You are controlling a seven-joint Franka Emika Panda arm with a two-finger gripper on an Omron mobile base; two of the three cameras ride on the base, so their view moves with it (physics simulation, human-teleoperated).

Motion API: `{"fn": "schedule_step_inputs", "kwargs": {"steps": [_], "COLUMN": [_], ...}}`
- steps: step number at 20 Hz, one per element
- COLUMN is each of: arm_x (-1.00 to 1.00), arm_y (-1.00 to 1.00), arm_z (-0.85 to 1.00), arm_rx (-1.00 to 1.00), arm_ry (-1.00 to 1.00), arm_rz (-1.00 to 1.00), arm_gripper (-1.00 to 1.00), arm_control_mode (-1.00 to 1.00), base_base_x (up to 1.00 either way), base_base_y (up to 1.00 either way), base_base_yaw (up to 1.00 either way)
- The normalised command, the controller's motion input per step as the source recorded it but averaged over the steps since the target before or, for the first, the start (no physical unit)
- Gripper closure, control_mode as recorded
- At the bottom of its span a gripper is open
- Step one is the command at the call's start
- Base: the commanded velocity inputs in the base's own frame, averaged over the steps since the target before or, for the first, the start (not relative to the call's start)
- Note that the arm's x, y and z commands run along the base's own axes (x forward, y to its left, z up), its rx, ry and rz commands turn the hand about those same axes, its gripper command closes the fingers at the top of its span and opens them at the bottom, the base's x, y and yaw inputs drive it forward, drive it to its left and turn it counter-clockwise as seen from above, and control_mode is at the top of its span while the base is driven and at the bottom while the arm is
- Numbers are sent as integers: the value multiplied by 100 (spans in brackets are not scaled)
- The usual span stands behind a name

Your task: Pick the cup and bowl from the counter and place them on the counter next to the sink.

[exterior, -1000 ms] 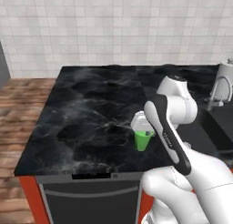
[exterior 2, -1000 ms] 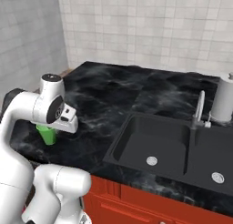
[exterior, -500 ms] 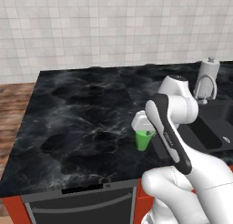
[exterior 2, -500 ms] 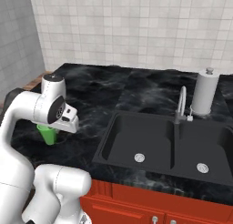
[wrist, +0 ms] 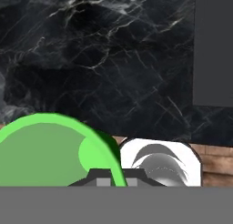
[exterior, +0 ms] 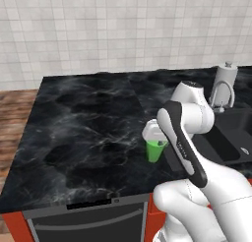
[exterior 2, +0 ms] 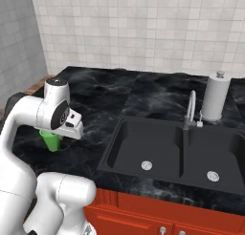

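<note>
End effector (exterior: 154, 137) clamped on the rim of the cup (exterior: 156, 150), fingers drawn together on it. Small bright green tumbler, upright, tapering to a narrower base, hanging under the white hand near the front edge of the table (exterior: 83, 133); cannot tell whether its base touches the marble or sits just above it. Seen in the right base view as a green sliver (exterior 2: 50, 139) peeking out below the white wrist, left of the sink (exterior 2: 162, 148). In the hand view, wide green rim (wrist: 59, 150) at lower left, dark fingertip (wrist: 100, 176) right at its edge, veined black marble beyond.

Table of glossy black marble with white veining, atop red cabinets (exterior 2: 143, 212). Black double-basin sink recessed at the right, a round metal drain in each basin, a thin silver faucet (exterior 2: 190, 110) at its far edge. White paper towel roll (exterior 2: 214, 101) on its upright holder standing just behind and right of the faucet, near the tiled wall (exterior 2: 143, 28). Cup well to the left of the sink's left basin, with a stretch of bare marble between. Dark appliance front (exterior: 88, 226) under the table edge at the near left, wooden floor (exterior: 15, 108) past the table's left end.
</note>
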Motion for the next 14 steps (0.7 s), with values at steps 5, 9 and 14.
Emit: {"fn": "schedule_step_inputs", "kwargs": {"steps": [5,9,14], "arm_x": [91,39,52], "arm_y": [27,1,-18], "arm_z": [-7,0,-18], "arm_rx": [0,0,-3], "arm_ry": [0,0,0], "arm_rz": [-1,-1,0], "arm_gripper": [100,100,100], "arm_control_mode": [-100,-100,-100], "base_base_x": [0,0,0], "base_base_y": [0,0,0], "base_base_yaw": [0,0,0]}}
